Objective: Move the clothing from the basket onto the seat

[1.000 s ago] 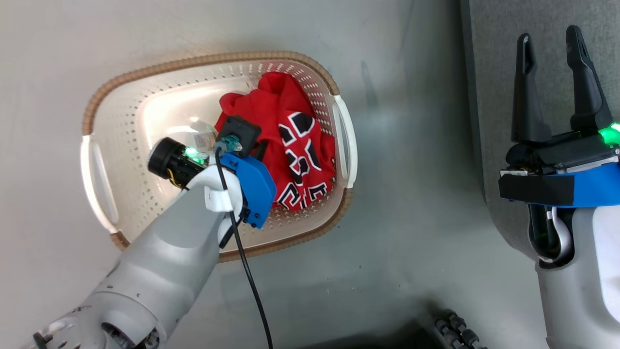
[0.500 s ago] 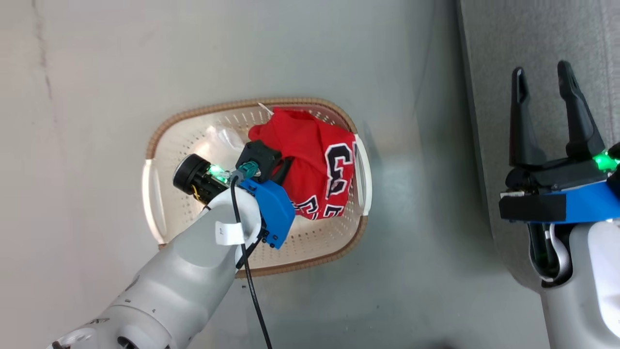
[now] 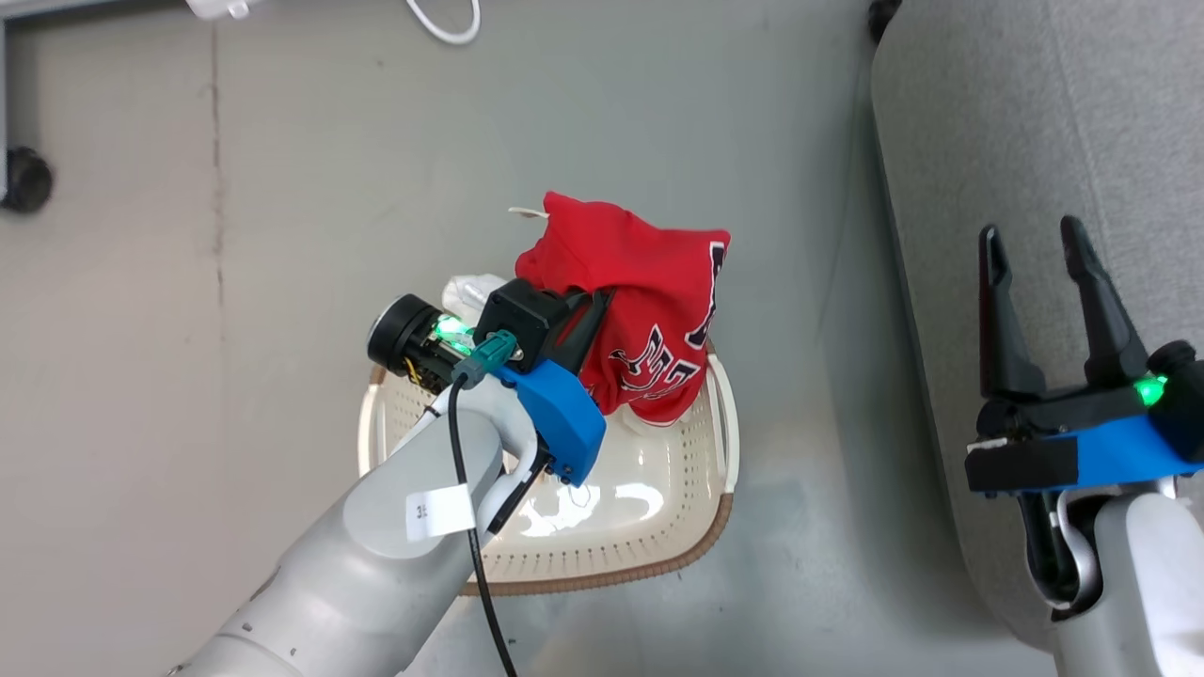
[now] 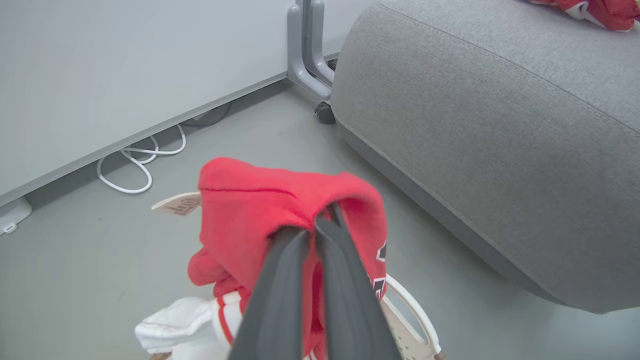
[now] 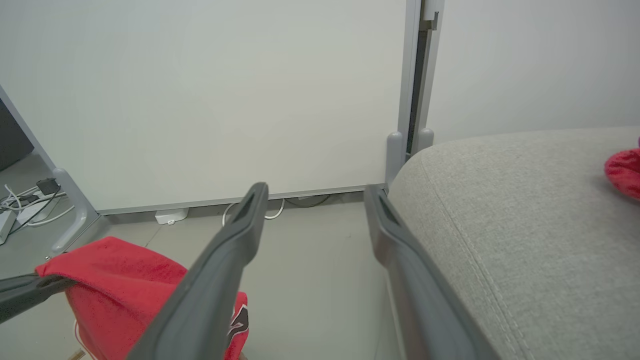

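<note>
Two red garments I can count. One is the red jersey point(image 3: 649, 273) with black-and-white letters, and my left gripper point(image 4: 320, 225) is closed tight on a fold at its top, both fingers pressed together with the cloth between them. The jersey hangs above the far part of the basket point(image 3: 658, 555); a white part with thin red lines droops under it, and I cannot tell if the lowest folds touch the basket wall. A small paper tag point(image 4: 177, 204) sticks out from the jersey on one side. The second red garment point(image 5: 622, 172) lies on top of the seat point(image 3: 1035, 141), well apart from the seat's rounded front edge.

One basket stands on the grey floor point(image 3: 376, 188), and its cream bottom shows bare and shiny below my left arm. One seat is at my right side. Between the basket's right handle and the seat's edge there is a strip of open floor, and most of the seat's top near that edge is plain grey fabric.

My right gripper point(image 3: 1029, 228) is over the seat's edge, its two fingers spread wide and holding nothing.

One white cable point(image 4: 135, 175) lies in loops on the floor by the wall panel point(image 5: 200, 100), behind the jersey
</note>
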Controlling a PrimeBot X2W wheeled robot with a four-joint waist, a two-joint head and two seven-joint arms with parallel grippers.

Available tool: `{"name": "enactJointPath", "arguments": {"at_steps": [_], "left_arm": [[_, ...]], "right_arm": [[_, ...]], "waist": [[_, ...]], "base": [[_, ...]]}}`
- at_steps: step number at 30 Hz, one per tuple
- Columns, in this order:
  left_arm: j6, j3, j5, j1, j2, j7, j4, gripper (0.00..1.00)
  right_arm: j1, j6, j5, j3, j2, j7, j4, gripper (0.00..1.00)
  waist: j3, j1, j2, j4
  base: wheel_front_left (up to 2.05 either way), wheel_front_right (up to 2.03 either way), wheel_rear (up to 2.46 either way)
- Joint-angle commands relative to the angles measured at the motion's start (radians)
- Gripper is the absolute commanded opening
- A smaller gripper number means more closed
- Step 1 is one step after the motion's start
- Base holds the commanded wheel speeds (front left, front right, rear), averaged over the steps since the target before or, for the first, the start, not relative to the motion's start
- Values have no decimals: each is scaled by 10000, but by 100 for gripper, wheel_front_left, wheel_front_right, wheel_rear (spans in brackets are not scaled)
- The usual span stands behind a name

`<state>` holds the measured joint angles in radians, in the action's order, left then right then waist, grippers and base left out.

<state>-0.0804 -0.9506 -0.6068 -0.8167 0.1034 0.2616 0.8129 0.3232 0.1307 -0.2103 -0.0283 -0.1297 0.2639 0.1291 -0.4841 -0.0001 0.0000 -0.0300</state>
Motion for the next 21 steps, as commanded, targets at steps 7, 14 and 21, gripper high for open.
{"name": "enactJointPath", "arguments": {"at_steps": [7,14,21], "left_arm": [[-39,941,891,407,129,49,-922,0],[-126,1677,1446,475,90,48,-1641,0],[-244,1966,1801,257,5,49,-2157,0]], "right_arm": [[-503,1,47,43,123,10,243,100],[-956,1,67,-12,263,10,437,100],[-1422,1,93,-92,421,10,577,100]], "waist": [[1283,1,0,115],[2259,1,0,152],[3007,1,0,147]], "base": [[0,0,0],[0,0,0],[0,0,0]]}}
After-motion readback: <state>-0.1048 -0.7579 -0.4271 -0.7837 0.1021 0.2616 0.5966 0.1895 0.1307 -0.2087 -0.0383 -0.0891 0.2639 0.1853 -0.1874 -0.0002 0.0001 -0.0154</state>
